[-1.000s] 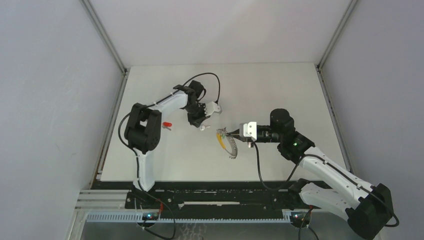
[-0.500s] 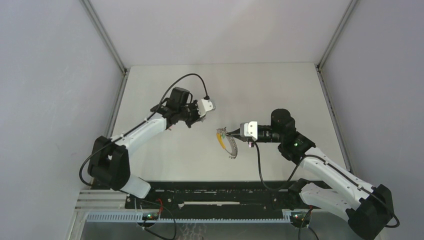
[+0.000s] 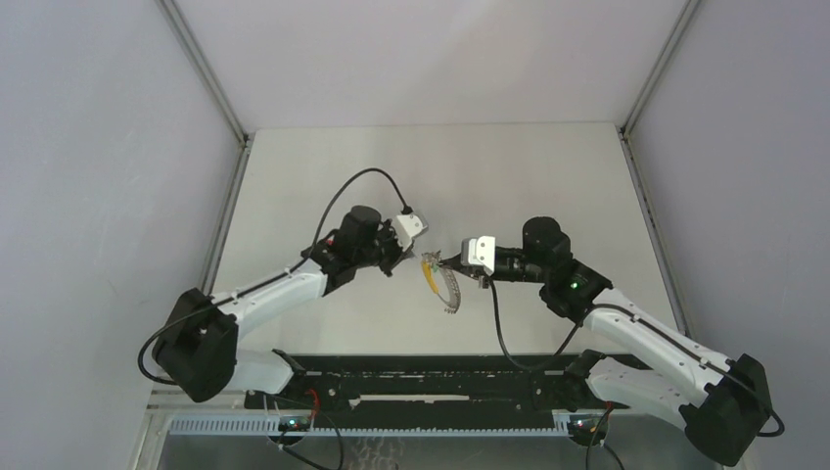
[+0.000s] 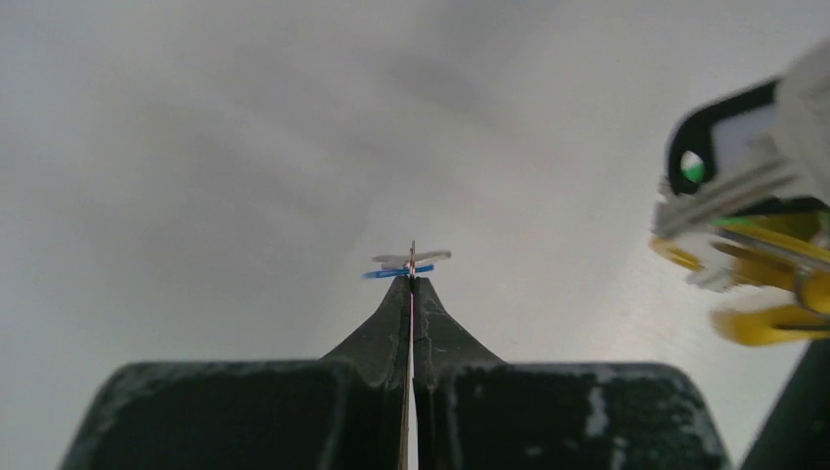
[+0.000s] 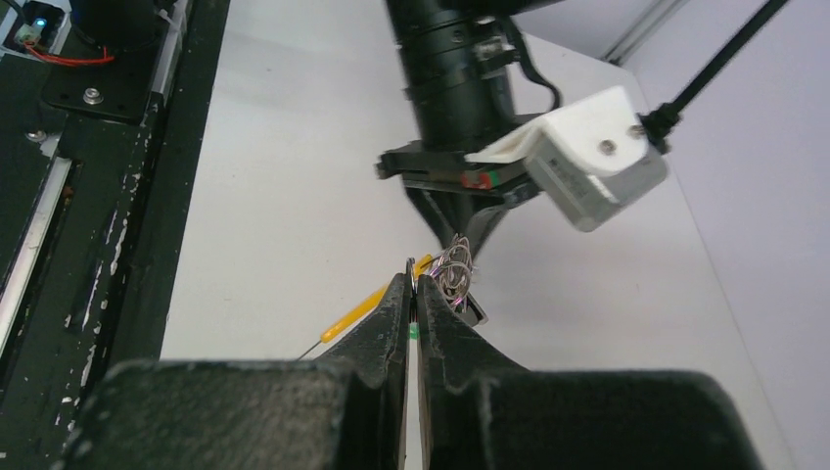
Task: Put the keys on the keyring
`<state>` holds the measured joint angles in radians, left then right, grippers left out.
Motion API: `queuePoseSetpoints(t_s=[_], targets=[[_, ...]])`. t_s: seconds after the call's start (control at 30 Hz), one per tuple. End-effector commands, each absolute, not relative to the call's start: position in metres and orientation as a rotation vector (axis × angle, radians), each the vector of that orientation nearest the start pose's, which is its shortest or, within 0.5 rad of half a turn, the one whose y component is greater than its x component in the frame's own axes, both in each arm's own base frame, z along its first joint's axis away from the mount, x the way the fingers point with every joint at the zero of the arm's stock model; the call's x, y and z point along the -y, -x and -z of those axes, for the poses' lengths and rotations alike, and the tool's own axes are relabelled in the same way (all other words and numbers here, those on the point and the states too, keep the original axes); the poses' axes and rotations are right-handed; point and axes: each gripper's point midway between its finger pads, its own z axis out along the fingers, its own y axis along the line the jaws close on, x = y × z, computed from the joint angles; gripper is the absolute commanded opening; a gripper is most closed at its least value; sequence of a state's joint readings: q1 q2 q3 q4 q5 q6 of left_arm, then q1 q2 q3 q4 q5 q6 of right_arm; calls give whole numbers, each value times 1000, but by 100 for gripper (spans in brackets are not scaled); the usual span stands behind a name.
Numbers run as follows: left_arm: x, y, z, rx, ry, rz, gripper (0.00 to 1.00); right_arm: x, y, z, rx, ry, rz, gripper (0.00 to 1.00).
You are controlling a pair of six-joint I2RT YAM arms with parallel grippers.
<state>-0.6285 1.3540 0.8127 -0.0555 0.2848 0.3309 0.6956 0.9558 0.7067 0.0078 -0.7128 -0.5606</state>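
Observation:
My left gripper [image 3: 397, 258] is shut on the blue-headed key [image 4: 396, 272]. The key's blue head and silver blade stick out crosswise at the fingertips [image 4: 411, 294]. My right gripper [image 3: 446, 262] is shut on the thin metal keyring [image 5: 412, 266], held well above the table. The ring's yellow tab [image 3: 430, 275] and bead chain [image 3: 451, 297] hang down from it, and the tab also shows in the right wrist view. The two gripper tips face each other, a short gap apart. The red-headed key is mostly hidden behind my left arm.
The white table [image 3: 548, 176] has grey walls on both sides and a black rail [image 3: 431, 377] along its near edge. The left wrist's white camera block [image 5: 587, 157] hangs close in front of the right gripper.
My left gripper has moved slightly right, bringing the key close to the keyring. My right gripper has shifted slightly left. The red key seen earlier is now mostly hidden.

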Motion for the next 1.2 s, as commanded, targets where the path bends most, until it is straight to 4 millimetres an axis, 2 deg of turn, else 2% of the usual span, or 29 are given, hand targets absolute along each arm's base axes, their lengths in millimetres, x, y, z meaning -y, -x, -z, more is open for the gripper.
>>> queuePoseSetpoints(t_s=[0.0, 0.23, 0.3, 0.43, 0.57, 0.73, 0.97, 1.17], targets=[[249, -266, -122, -1968, -924, 491, 0, -285, -194, -241, -1167, 1382, -697, 0], [211, -220, -110, -2207, -753, 478, 1, -283, -192, -241, -1163, 1337, -681, 0], [210, -215, -103, -2268, -738, 486, 0, -280, -196, -240, -1174, 1310, -662, 0], [213, -215, -76, -2451, -795, 427, 0, -274, -203, -235, -1207, 1268, -621, 0], [212, -225, -55, -2556, -855, 320, 0, -270, -208, -235, -1219, 1240, -588, 0], [223, -249, -57, -2511, -865, 279, 0, -264, -212, -234, -1219, 1208, -570, 0], [230, -280, -48, -2448, -818, 196, 0, -260, -214, -235, -1214, 1190, -574, 0], [232, -291, -36, -2444, -801, 155, 1, -259, -214, -235, -1208, 1185, -575, 0]])
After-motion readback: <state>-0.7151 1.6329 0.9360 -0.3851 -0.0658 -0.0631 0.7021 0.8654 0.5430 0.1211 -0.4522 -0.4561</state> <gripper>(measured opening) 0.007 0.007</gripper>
